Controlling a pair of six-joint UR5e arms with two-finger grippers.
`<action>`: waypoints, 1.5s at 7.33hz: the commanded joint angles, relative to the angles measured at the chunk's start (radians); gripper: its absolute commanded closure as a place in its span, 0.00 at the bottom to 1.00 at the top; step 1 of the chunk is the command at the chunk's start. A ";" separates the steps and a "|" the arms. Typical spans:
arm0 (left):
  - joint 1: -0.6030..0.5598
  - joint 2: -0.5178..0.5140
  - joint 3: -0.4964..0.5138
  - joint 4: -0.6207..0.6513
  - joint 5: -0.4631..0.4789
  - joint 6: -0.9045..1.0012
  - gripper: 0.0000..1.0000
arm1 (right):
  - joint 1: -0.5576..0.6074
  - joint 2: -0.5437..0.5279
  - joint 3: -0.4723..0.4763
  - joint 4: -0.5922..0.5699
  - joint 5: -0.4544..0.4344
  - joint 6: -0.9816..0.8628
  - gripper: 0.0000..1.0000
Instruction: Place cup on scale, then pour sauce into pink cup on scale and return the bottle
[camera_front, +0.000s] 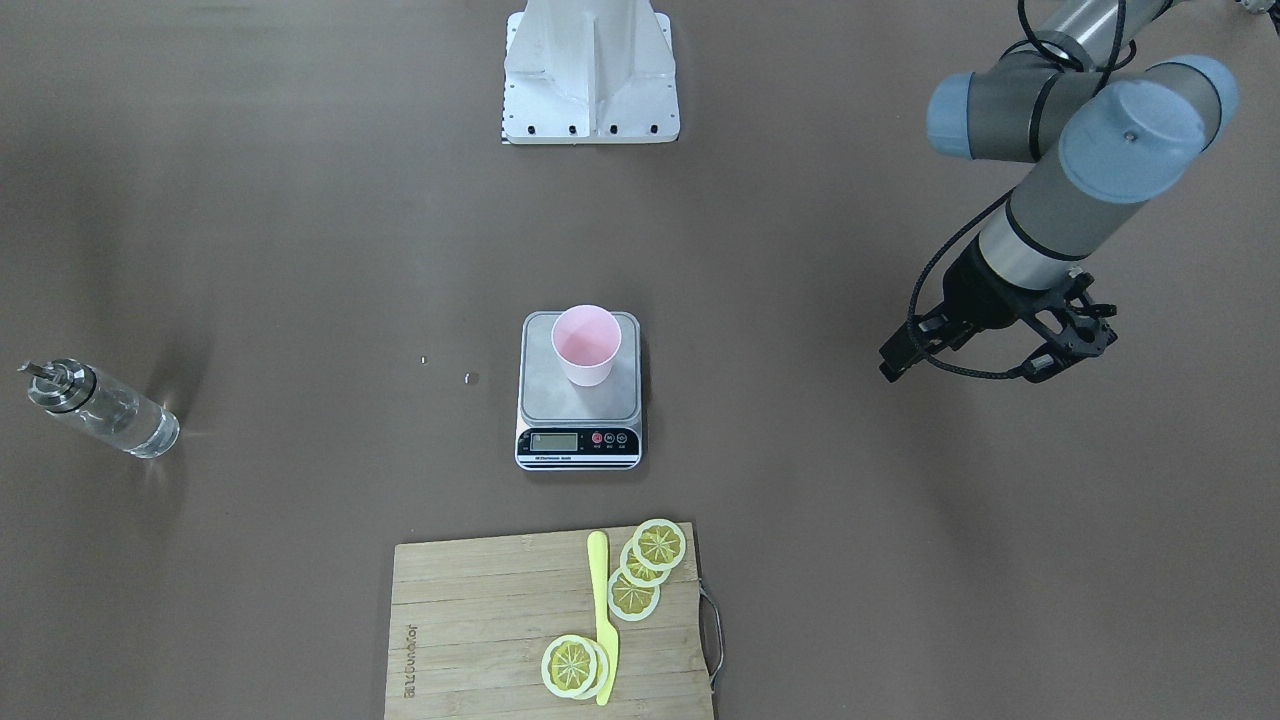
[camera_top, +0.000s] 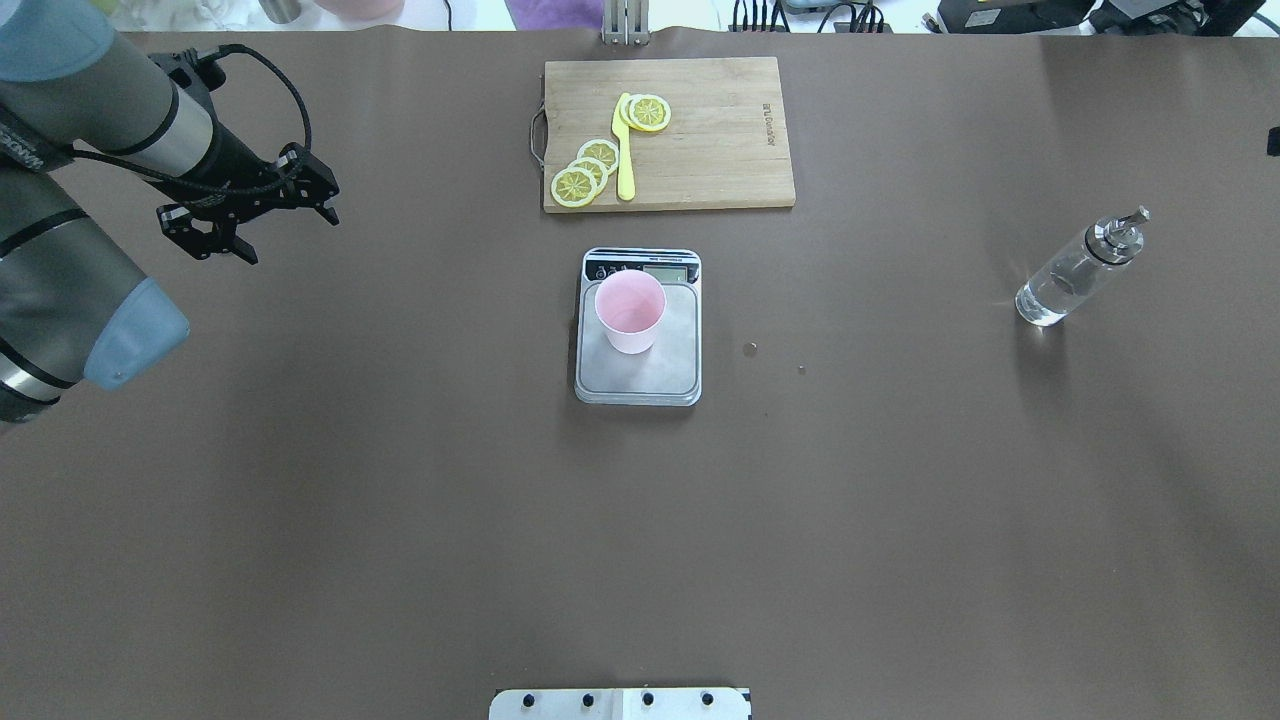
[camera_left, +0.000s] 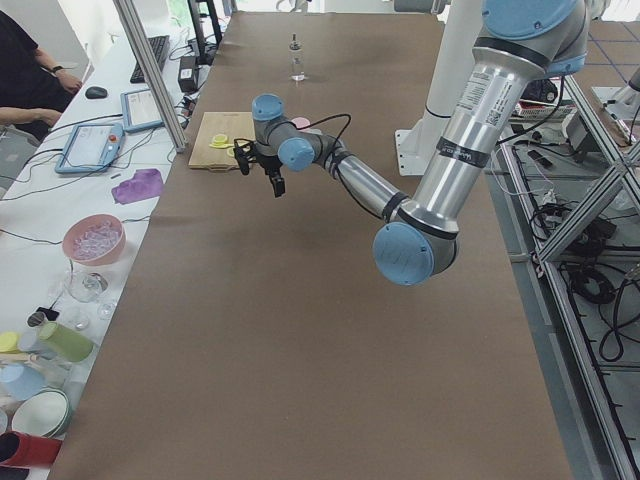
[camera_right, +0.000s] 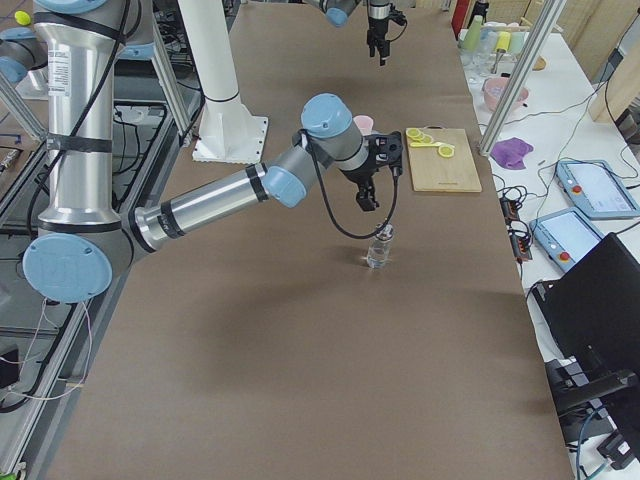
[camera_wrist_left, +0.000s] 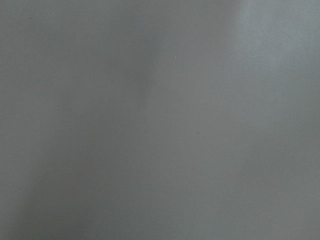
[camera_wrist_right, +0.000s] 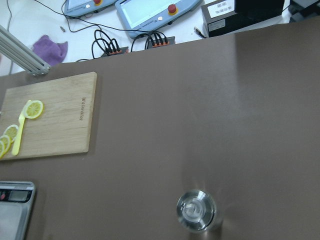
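Note:
The pale pink cup stands upright on the scale at the table's middle; both also show in the overhead view, cup on scale. The clear glass bottle with its silver pourer stands alone on the table's right side, holding clear sauce. My left gripper hangs open and empty far left of the scale. My right gripper hovers just above the bottle; it is open. The right wrist view shows the bottle's cap.
A wooden cutting board with lemon slices and a yellow knife lies beyond the scale. Two small droplets sit on the brown table right of the scale. The left wrist view shows only bare table.

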 joint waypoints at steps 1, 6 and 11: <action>-0.003 -0.001 0.000 -0.001 0.001 0.013 0.01 | 0.070 0.183 -0.022 -0.490 -0.105 -0.471 0.00; -0.330 0.019 0.021 0.260 -0.005 0.791 0.01 | 0.067 0.085 -0.178 -0.649 -0.121 -0.781 0.00; -0.725 0.127 0.332 0.318 -0.142 1.560 0.01 | 0.074 -0.048 -0.192 -0.635 -0.006 -0.777 0.00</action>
